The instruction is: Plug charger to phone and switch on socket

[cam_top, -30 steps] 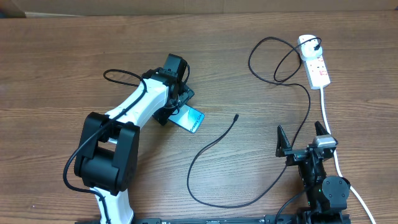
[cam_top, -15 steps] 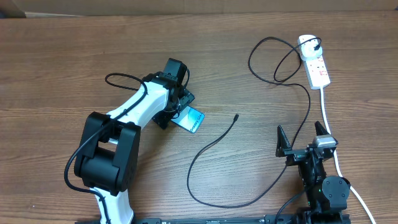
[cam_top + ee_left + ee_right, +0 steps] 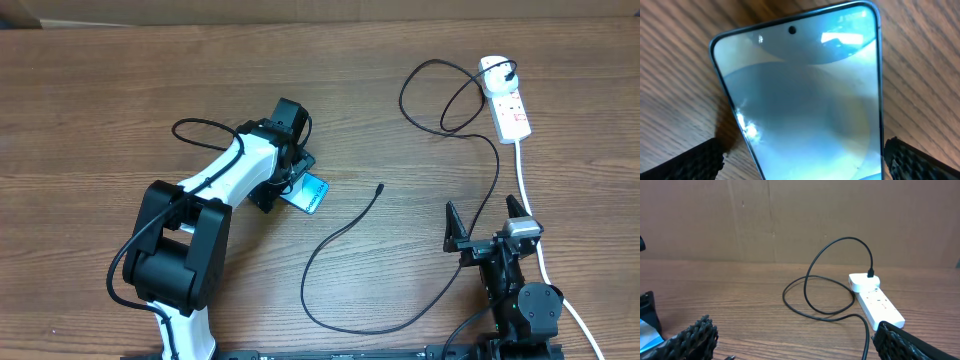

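The phone (image 3: 314,193) lies flat on the wooden table, its blue-cyan screen up. It fills the left wrist view (image 3: 805,95). My left gripper (image 3: 296,180) stands open low over it, one black finger (image 3: 685,162) on each long side, neither clamping it. The charger (image 3: 340,235) is a thin black cable with its free tip (image 3: 380,186) right of the phone. Its plug (image 3: 512,72) sits in the white socket (image 3: 507,102) at the far right. My right gripper (image 3: 483,215) is open and empty, near the front edge. Ahead of it lie the socket (image 3: 875,300) and cable loops (image 3: 830,280).
The socket's thick white lead (image 3: 530,200) runs toward the front edge, just right of my right gripper. A brown cardboard wall (image 3: 800,215) stands behind the table. The cable makes a wide loop (image 3: 370,328) near the front, between the two arms.
My left arm has edged a little toward me over the phone. The right arm, the cable and the socket have not moved.
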Controlling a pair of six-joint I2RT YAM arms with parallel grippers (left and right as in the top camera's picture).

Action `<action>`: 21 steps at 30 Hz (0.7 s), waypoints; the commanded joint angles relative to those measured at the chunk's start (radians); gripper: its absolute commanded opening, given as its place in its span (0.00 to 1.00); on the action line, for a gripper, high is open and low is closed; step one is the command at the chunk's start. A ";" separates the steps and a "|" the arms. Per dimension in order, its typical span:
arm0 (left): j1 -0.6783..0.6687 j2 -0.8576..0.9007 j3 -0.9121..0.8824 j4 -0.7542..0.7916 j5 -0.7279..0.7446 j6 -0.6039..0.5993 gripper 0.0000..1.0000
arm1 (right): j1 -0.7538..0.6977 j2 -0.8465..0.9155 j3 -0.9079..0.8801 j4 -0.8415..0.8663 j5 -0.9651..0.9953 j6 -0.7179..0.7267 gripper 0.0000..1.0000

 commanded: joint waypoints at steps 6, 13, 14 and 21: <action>-0.005 0.008 -0.013 0.002 -0.051 -0.040 1.00 | 0.007 -0.008 -0.010 0.005 0.009 -0.001 1.00; -0.005 0.008 -0.013 0.052 0.031 -0.040 0.98 | 0.007 -0.008 -0.010 0.005 0.009 -0.001 1.00; -0.005 0.008 -0.013 0.060 0.049 -0.040 1.00 | 0.007 -0.008 -0.010 0.005 0.009 -0.001 1.00; -0.008 0.008 -0.013 0.058 0.053 -0.032 0.99 | 0.007 -0.008 -0.010 0.005 0.009 -0.001 1.00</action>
